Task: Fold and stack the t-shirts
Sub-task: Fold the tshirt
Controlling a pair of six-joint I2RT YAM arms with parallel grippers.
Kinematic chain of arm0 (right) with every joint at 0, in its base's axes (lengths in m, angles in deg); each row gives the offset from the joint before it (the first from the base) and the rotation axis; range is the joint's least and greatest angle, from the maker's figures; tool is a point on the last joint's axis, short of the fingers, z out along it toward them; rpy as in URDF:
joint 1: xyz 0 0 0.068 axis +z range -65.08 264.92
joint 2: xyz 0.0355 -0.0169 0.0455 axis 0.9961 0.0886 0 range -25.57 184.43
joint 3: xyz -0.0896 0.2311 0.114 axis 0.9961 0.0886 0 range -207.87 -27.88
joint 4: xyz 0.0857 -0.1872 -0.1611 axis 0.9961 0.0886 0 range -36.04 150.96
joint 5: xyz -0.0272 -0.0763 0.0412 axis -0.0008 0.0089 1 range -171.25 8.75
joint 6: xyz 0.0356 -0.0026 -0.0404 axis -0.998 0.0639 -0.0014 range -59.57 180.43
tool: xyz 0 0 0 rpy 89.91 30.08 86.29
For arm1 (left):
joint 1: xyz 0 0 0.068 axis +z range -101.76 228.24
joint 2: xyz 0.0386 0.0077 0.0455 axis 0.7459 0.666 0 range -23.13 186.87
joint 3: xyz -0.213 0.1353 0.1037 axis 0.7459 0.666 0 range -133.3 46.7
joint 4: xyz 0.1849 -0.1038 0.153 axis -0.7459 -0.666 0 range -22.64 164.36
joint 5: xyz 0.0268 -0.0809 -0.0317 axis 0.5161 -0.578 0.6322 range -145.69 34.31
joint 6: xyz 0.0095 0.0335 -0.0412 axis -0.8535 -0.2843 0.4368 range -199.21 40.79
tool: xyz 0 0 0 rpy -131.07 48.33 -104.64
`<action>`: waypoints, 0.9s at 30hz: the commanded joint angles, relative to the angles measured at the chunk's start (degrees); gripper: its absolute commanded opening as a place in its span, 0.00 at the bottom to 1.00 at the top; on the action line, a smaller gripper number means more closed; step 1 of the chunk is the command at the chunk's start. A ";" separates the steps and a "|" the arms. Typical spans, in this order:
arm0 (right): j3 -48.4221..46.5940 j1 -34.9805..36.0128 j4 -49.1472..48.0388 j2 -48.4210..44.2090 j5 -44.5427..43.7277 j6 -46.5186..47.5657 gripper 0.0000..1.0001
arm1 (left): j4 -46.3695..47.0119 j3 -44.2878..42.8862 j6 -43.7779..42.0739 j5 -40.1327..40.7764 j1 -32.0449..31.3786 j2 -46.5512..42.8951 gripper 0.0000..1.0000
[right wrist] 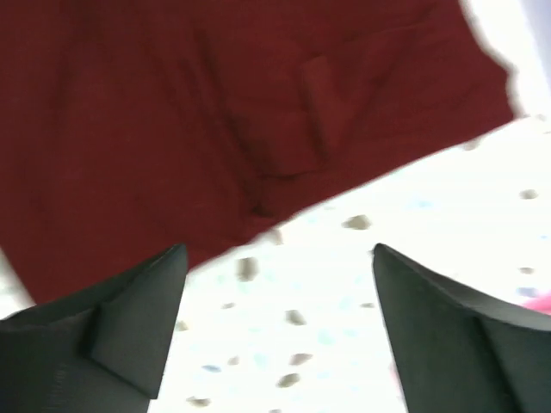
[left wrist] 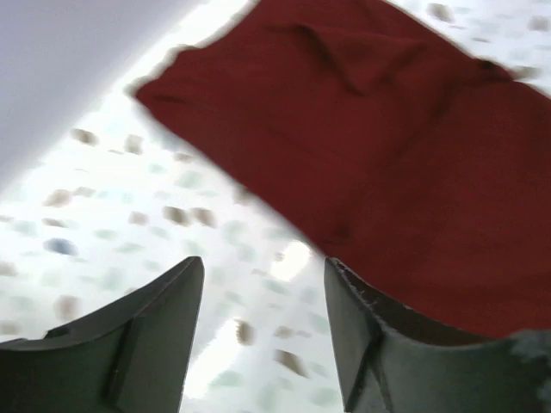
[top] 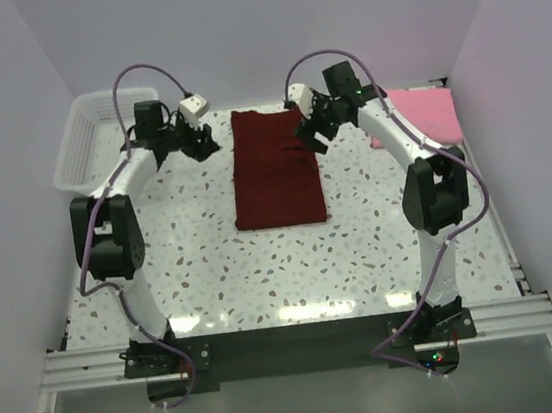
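The dark red t-shirt (top: 275,171) lies folded into a neat rectangle on the speckled worktop (top: 214,275). It sits midway between the side edges and toward the far edge, with its long sides running from far to near.

The left gripper (top: 198,144) hangs just off the shirt's far left corner. The right gripper (top: 313,136) is over the shirt's right edge, close to the far right corner.

In the left wrist view the two dark fingers (left wrist: 155,335) stand apart with only bare worktop between them. The shirt's edge runs just past the tips and slips behind the right-hand finger. That gripper is released and grips nothing.

In the right wrist view the fingers (right wrist: 112,327) are spread wider, again with bare speckled surface between them. Red cloth fills the upper part of the view, with a small crease in it. Its edge crosses just beyond the left-hand fingertip, so this gripper is released too.

The pink t-shirt (top: 426,112) lies at the far right corner, partly hidden by the right arm (top: 388,132) and well apart from the red one. A white mesh basket (top: 81,140) sits at the far left corner.
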State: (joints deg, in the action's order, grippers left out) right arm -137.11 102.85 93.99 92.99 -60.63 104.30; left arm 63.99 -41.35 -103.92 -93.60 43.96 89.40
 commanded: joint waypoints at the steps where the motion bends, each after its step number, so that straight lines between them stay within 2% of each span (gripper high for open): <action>1: -0.56 0.35 14.19 -1.67 10.18 -17.13 0.95 | -3.17 8.93 14.94 -11.91 -3.19 -7.49 0.70; 2: 0.85 0.52 14.63 -2.63 13.10 -22.47 0.99 | -2.55 11.12 16.95 -13.14 -3.98 -8.72 0.75; 4: 7.25 0.79 12.02 -4.03 20.37 -28.73 0.99 | 3.84 18.50 26.25 -15.95 -6.35 -12.32 0.94; 5: 9.45 0.87 8.35 -4.74 23.03 -34.76 0.99 | 6.65 20.70 29.42 -17.01 -7.23 -13.29 1.00; 9: 18.25 1.31 -3.35 -5.63 33.24 -50.44 0.99 | 21.93 28.97 47.85 -21.05 -11.19 -13.05 1.00; 12: 23.00 1.58 -12.42 -4.05 37.03 -59.68 0.99 | 30.20 31.79 56.84 -22.29 -12.33 -9.28 1.00; 15: 24.59 1.75 -16.47 -0.88 39.14 -65.57 0.99 | 32.17 31.63 59.77 -23.00 -12.34 -5.06 1.00; 22: 32.30 1.49 -18.14 2.99 38.97 -69.89 0.99 | 30.94 34.43 60.48 -22.56 -11.02 0.67 1.00; 27: 33.82 -1.66 -15.51 7.64 36.33 -66.12 0.99 | 30.67 38.56 60.66 -20.28 -7.61 4.09 1.00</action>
State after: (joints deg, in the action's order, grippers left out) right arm -104.65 103.40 77.79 97.30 -20.76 37.20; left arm 94.56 -5.77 -44.10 -116.52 33.69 90.38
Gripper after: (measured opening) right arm 0.985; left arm 0.997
